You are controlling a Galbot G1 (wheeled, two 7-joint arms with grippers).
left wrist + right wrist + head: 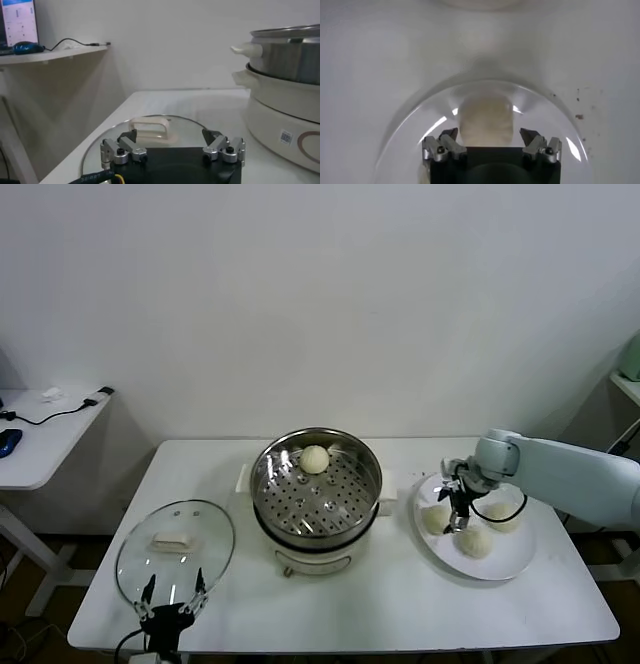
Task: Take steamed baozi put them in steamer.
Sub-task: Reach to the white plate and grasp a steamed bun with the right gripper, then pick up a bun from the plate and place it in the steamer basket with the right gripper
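Cream-white baozi between our right gripper's spread fingers hides its base, while our left gripper, open, idles at the table's seven o'clock.

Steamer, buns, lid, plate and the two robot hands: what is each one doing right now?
Steamer: open, lid off, one bun inside on the holed tray.
Glass lid: lying flat on the table, left of the steamer.
Plate: holds three buns.
Right gripper: open, low over the plate among the buns, one bun between its fingers, not gripped.
Left gripper: open, empty, by the lid.
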